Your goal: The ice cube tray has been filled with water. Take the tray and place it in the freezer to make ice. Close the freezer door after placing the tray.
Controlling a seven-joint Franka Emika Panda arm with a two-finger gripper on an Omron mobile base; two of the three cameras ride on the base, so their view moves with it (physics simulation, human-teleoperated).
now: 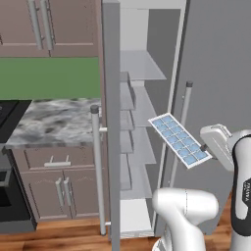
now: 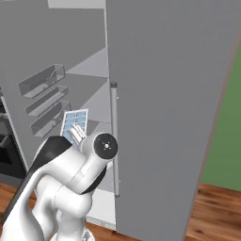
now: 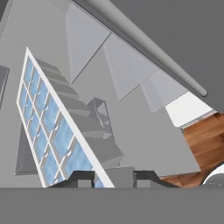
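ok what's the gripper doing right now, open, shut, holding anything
gripper: shut on the ice cube tray, gripping its near end and holding it tilted in the air in front of the open freezer.

The freezer (image 1: 139, 147) stands open with room between its shelves (image 1: 142, 66). The freezer door (image 1: 111, 122) blocks the left, the wider door (image 1: 215, 73) the right.
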